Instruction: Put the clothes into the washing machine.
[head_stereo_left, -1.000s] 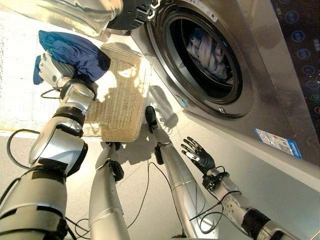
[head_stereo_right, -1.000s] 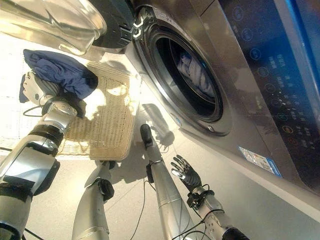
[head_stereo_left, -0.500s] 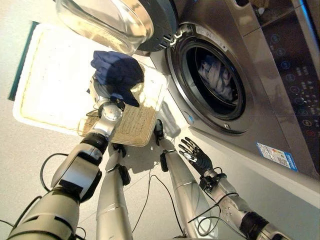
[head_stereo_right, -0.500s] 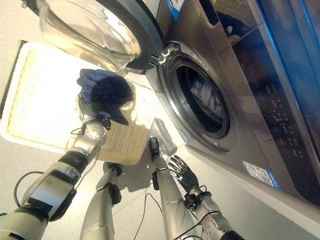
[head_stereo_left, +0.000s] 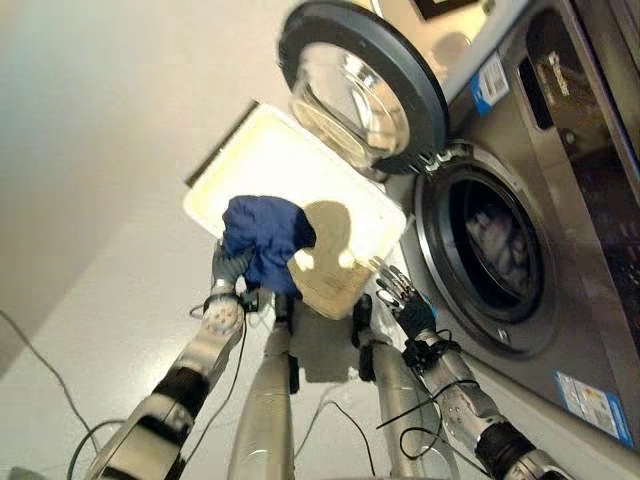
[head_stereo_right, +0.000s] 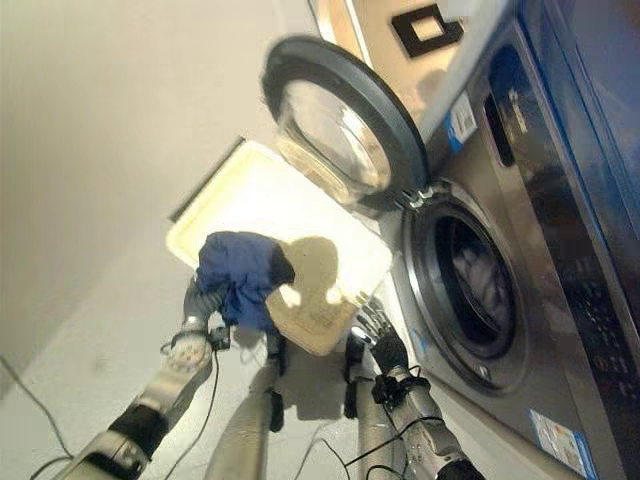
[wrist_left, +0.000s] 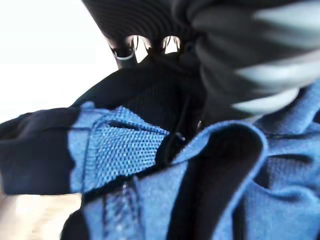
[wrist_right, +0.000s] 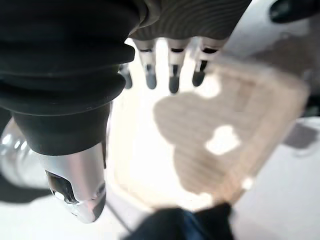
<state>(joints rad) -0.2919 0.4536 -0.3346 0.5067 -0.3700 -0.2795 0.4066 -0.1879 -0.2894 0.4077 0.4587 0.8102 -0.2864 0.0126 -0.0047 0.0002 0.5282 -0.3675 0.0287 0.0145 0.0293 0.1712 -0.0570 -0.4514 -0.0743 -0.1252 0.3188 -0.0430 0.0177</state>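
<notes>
One blue garment (head_stereo_left: 262, 238), clutched in the left hand (head_stereo_left: 228, 268), awaits loading; the washer drum (head_stereo_left: 497, 250) already holds laundry; right hand (head_stereo_left: 402, 296) open, empty.

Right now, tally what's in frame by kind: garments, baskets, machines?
Garments in hand: 1, blue garment clutched by the left hand
Laundry in drum: 1 pale bundle, pieces can't be counted
Baskets: 1, wicker basket
Washing machine: 1, door open
Total: 4

No legible text; stickers (head_stereo_left: 597, 406) on washing machine (head_stereo_left: 560, 240) front too small to read
</notes>
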